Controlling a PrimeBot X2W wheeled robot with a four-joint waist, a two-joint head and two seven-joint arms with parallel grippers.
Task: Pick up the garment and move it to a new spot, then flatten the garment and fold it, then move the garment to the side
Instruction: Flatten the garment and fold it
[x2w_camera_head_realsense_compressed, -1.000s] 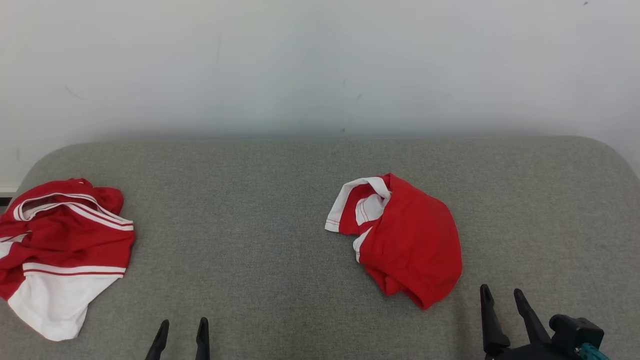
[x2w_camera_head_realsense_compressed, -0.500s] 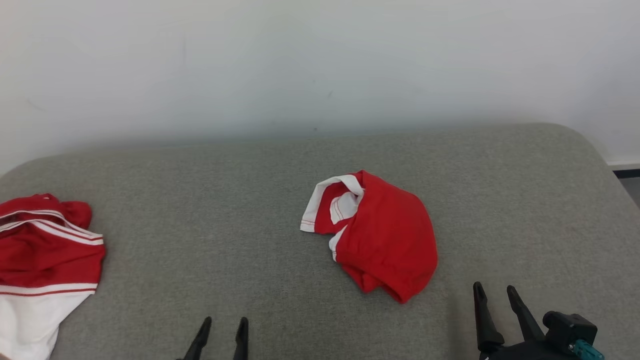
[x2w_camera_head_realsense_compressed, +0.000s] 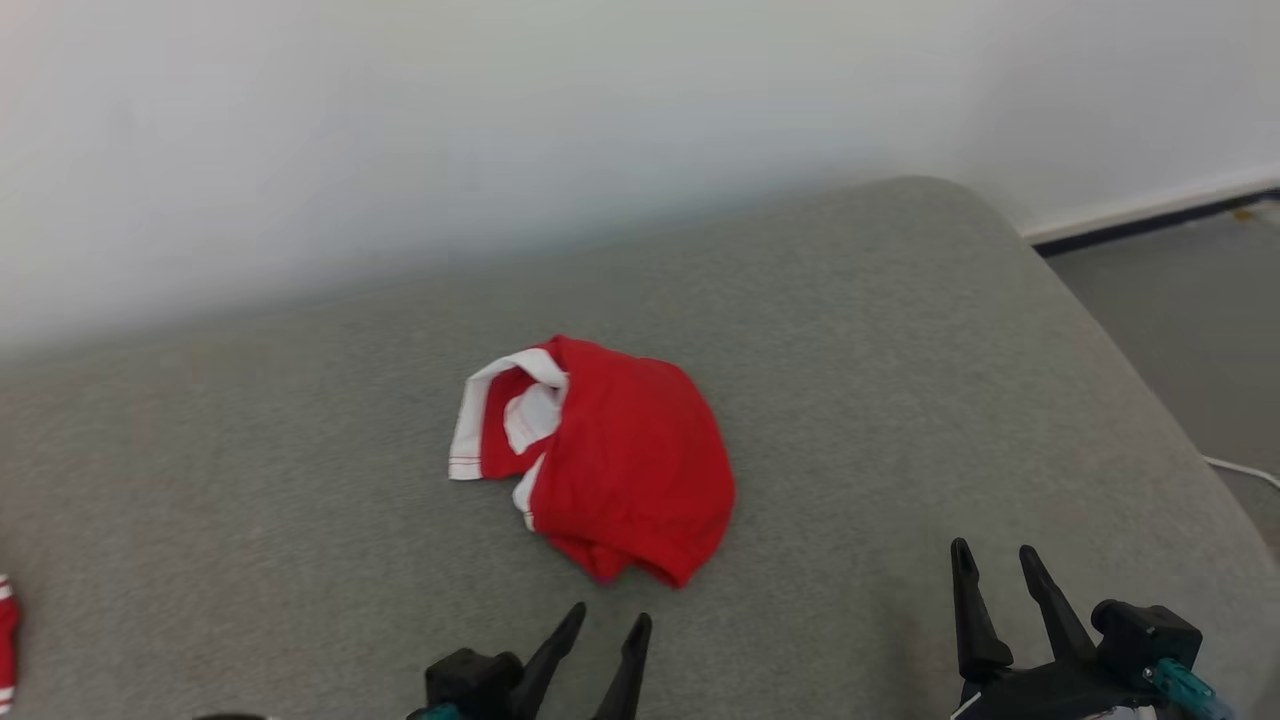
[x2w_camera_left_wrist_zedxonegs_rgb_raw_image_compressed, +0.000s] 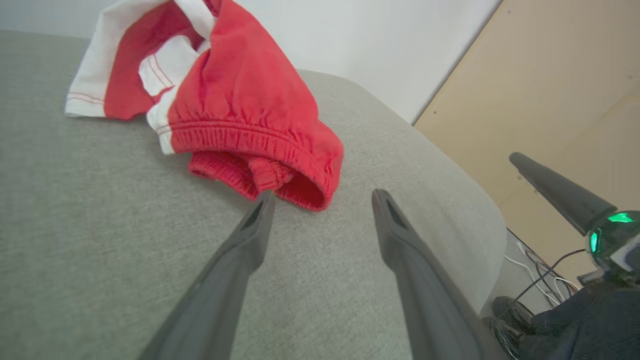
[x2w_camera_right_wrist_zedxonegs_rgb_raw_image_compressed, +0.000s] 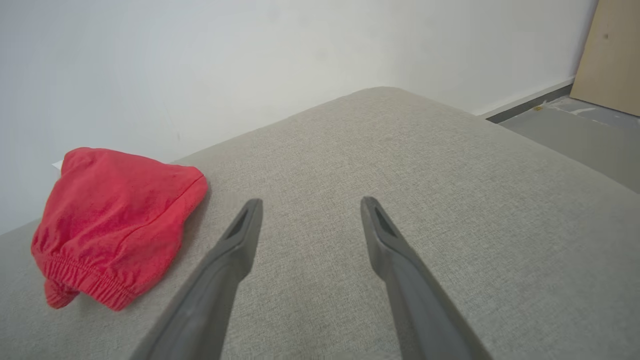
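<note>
A crumpled red garment (x2w_camera_head_realsense_compressed: 620, 460) with white trim lies bunched in the middle of the grey padded table (x2w_camera_head_realsense_compressed: 880, 330). Its elastic waistband faces me in the left wrist view, garment (x2w_camera_left_wrist_zedxonegs_rgb_raw_image_compressed: 235, 115). My left gripper (x2w_camera_head_realsense_compressed: 608, 625) stands open just short of the garment's near edge, left gripper (x2w_camera_left_wrist_zedxonegs_rgb_raw_image_compressed: 322, 197), fingers apart and holding nothing. My right gripper (x2w_camera_head_realsense_compressed: 992, 562) is open too, well to the right of the garment over bare fabric, right gripper (x2w_camera_right_wrist_zedxonegs_rgb_raw_image_compressed: 310, 202). In the right wrist view the garment (x2w_camera_right_wrist_zedxonegs_rgb_raw_image_compressed: 115, 225) sits to the left.
A sliver of another red and white cloth (x2w_camera_head_realsense_compressed: 5, 640) shows at the far left edge. The table's rounded right corner drops to a grey floor (x2w_camera_head_realsense_compressed: 1200, 290) with a white cable (x2w_camera_head_realsense_compressed: 1240, 468). A pale wall (x2w_camera_head_realsense_compressed: 500, 130) stands behind; a tan board (x2w_camera_left_wrist_zedxonegs_rgb_raw_image_compressed: 560, 100) stands beyond the table.
The head camera has turned right, so the garment sits further left in view and the other red and white cloth has slid almost out. Both grippers remain open.
</note>
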